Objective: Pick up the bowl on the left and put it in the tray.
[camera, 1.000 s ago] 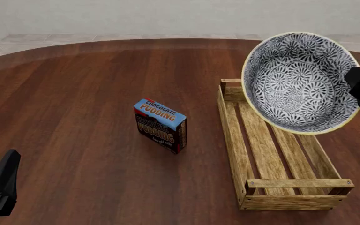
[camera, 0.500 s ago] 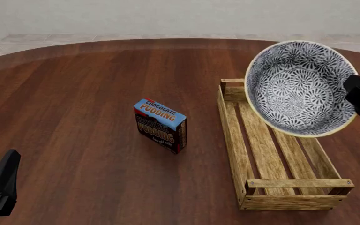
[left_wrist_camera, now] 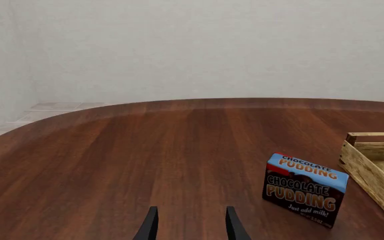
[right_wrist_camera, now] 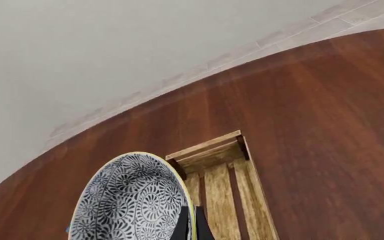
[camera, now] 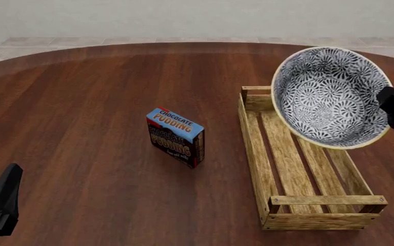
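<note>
The blue-and-white floral bowl [camera: 327,97] hangs tilted over the far half of the slatted wooden tray [camera: 252,138], its inside facing the camera. My right gripper [camera: 389,105] is shut on its pale rim at the right side. The right wrist view shows the thin fingers of the right gripper [right_wrist_camera: 190,227] pinching the edge of the bowl [right_wrist_camera: 128,200], with the tray [right_wrist_camera: 222,190] beneath. My left gripper [camera: 2,205] rests low at the front left, far from the bowl. In the left wrist view the left gripper [left_wrist_camera: 188,225] is open and holds nothing.
A blue-and-brown chocolate pudding box [camera: 175,136] stands upright on the dark wooden table, left of the tray; it also appears as the pudding box [left_wrist_camera: 305,189] beside the tray's end [left_wrist_camera: 372,165]. The table's curved far edge meets a pale tiled floor.
The bowl has come down a little toward the tray, carried by the right gripper. The left arm, the pudding box and the tray have not moved.
</note>
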### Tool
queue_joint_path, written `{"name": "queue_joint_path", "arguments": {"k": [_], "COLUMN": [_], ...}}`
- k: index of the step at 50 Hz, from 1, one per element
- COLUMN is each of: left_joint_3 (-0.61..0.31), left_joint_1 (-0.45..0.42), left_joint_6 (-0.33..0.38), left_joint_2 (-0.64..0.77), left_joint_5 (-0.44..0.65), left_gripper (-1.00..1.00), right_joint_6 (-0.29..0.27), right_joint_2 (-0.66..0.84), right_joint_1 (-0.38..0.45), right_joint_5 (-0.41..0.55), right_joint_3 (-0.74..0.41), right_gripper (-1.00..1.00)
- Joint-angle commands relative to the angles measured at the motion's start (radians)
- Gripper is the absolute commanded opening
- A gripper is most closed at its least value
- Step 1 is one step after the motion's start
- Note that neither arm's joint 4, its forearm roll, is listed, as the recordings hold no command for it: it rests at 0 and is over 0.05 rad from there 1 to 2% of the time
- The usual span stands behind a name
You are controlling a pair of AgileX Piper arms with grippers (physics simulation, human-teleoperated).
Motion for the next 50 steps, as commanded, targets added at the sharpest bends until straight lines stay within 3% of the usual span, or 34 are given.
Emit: {"name": "queue_joint_path", "arguments": {"k": [1, 20, 50], "left_joint_3": [0.000, 0.000, 0.000], "left_joint_1": [0.000, 0.000, 0.000], "left_joint_6": [0.000, 0.000, 0.000], "left_joint_2": [0.000, 0.000, 0.000], "left_joint_5": [0.000, 0.000, 0.000], "left_gripper": [1.00, 1.00, 1.00], "right_joint_6": [0.022, 0.012, 0.051], "right_joint_2": [-0.008, -0.017, 0.015], "right_joint_1": [-0.006, 0.020, 0.007], "right_joint_5": [0.001, 0.009, -0.051], "right_joint_3": [0.000, 0.021, 0.079], "right_gripper": [-1.00, -1.00, -1.00]}}
